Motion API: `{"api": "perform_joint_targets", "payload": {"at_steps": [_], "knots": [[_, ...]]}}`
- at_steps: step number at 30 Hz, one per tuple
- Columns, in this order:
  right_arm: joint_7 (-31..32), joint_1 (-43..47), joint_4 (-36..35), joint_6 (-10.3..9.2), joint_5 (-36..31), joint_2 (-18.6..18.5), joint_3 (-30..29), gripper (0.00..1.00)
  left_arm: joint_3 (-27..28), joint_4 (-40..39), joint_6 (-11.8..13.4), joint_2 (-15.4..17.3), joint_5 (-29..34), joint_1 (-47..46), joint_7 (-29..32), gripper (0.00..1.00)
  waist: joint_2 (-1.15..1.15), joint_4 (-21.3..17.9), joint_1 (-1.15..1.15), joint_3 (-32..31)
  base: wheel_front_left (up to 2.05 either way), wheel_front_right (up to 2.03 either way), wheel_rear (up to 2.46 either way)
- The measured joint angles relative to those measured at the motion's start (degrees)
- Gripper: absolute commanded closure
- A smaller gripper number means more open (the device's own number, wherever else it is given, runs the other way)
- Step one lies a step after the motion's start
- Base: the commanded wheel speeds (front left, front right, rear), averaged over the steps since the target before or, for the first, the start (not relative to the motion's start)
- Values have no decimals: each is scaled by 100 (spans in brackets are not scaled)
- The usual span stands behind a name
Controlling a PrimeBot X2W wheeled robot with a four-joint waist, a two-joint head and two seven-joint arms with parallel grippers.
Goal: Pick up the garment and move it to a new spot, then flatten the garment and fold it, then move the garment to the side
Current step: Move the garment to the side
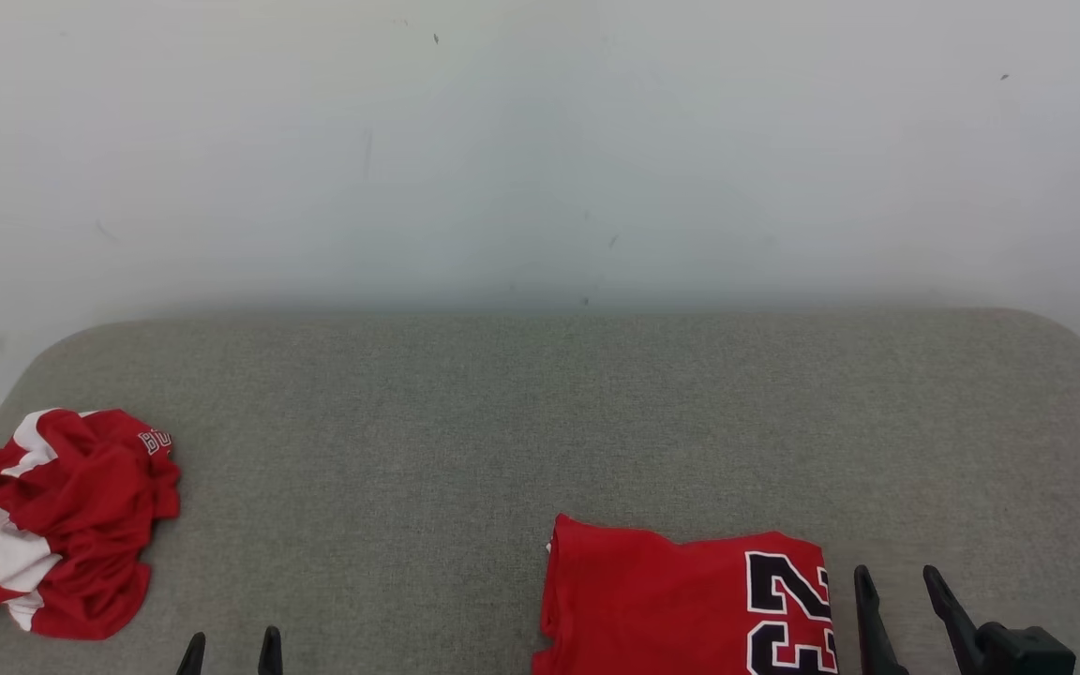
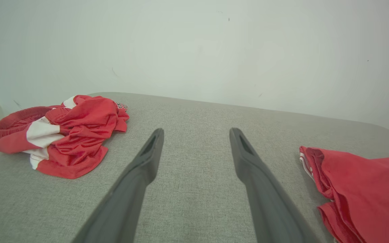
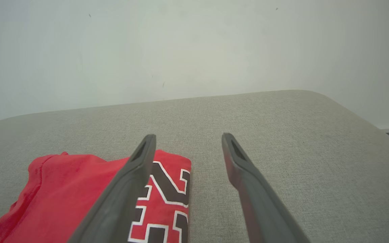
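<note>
L gripper and R gripper were both spread wide, holding nothing. Folded red jersey lay on the grey cushion just left of R gripper, not touching. Crumpled red/white garment, poss. shorts, sat at the cushion's far-left edge.

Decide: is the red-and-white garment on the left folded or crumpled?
Crumpled. The garment lies in a bunched heap, its white panels twisted among uneven red creases.

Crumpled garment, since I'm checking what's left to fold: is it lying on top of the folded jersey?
No, the crumpled garment lies apart at the left, with bare grey surface between it and the folded jersey.
</note>
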Motion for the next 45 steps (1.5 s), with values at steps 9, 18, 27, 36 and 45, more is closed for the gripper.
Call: {"api": "perform_joint_targets", "payload": {"at_steps": [9, 18, 27, 36, 45], "knots": [[165, 11, -121, 0, -18, 11, 62, 0, 62, 25, -26, -47, 85, 1, 0, 0, 0, 41, 0, 49, 0, 0, 0], [2635, 10, -630, 0, 361, 44, -182, 0, 125, -8, -58, -97, 99, 8, 0, 0, 0, 96, 0, 138, 0, 0, 0], [4444, 83, -1161, -9, 446, 63, -572, 0, -34, -80, -75, -113, 166, -7, 0, 0, 0, 297, 0, 362, 0, 0, 0], [4548, -185, -797, -9, 431, 64, -600, 0, -198, -132, -80, -113, 219, -241, 0, 0, 1, 560, 2, 772, 0, 0, 0], [4797, -495, -370, -9, 333, 38, -669, 25, -288, -166, -81, -100, 246, -423, 0, 0, 0, 782, 1, 1187, 0, 0, 0]]}}
